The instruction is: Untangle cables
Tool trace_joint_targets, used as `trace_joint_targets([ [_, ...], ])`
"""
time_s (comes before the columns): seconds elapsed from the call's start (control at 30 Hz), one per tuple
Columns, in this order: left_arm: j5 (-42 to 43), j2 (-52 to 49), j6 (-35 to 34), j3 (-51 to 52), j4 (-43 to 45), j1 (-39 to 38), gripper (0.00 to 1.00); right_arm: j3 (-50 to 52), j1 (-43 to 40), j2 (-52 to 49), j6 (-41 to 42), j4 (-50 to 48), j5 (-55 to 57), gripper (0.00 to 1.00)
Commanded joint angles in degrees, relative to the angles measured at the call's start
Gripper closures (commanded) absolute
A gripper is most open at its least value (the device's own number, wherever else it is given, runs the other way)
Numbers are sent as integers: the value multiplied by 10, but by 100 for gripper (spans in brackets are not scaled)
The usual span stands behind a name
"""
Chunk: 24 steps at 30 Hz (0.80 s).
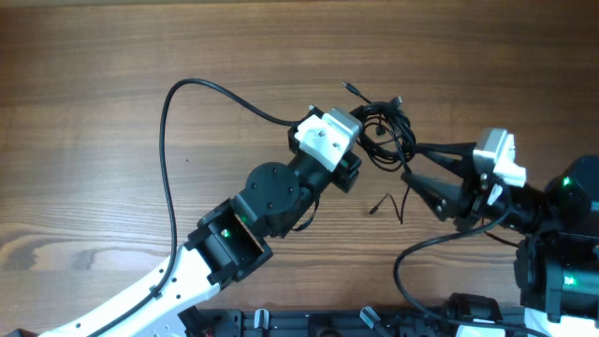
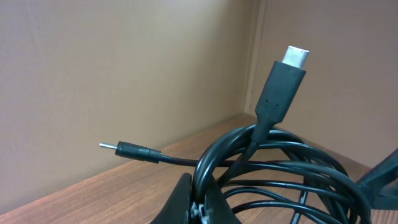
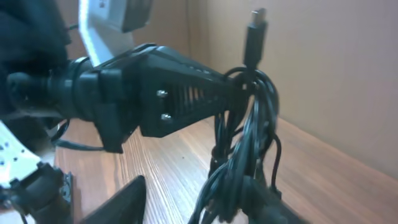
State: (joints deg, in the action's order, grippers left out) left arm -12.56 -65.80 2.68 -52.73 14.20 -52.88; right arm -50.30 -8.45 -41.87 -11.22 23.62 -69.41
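The cables (image 1: 386, 129) are a bunch of thin black cords held above the table between both grippers. My left gripper (image 1: 360, 131) is shut on a loop of the bunch, which shows in the left wrist view (image 2: 202, 198). There a black plug with a silvery-white tip (image 2: 296, 57) stands up and a thin barrel plug (image 2: 127, 149) sticks out left. My right gripper (image 1: 409, 161) is open; in its wrist view (image 3: 193, 186) the cables (image 3: 249, 134) hang down against its right finger. Loose cord ends (image 1: 377, 207) lie on the table below.
The wooden table (image 1: 112, 56) fills the overhead view. A thicker black arm cable (image 1: 167, 140) arcs over the table's left half to the left wrist. The left arm (image 1: 271, 201) crosses the middle; the right arm's base (image 1: 562, 234) is at the right edge.
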Motion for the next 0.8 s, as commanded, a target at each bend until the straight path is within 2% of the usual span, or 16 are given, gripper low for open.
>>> trace_joint_targets([
  [0.0,-7,2,-10,-6,7,-3,96,-8,0,3,-48,0,-31,47],
  [0.1,32,2,-10,-6,9,-3,96,-8,0,3,-68,0,-31,46],
  [0.33,53,2,-10,-6,18,-3,96,-8,0,3,-70,0,-31,46],
  [0.43,101,2,-10,-6,23,-3,96,-8,0,-3,-66,0,8,44],
  [0.57,111,2,-10,-6,24,-3,96,-8,0,-10,-66,0,45,44],
  [0.77,136,2,-10,-6,43,-3,96,-8,0,-42,-66,35,43,49],
])
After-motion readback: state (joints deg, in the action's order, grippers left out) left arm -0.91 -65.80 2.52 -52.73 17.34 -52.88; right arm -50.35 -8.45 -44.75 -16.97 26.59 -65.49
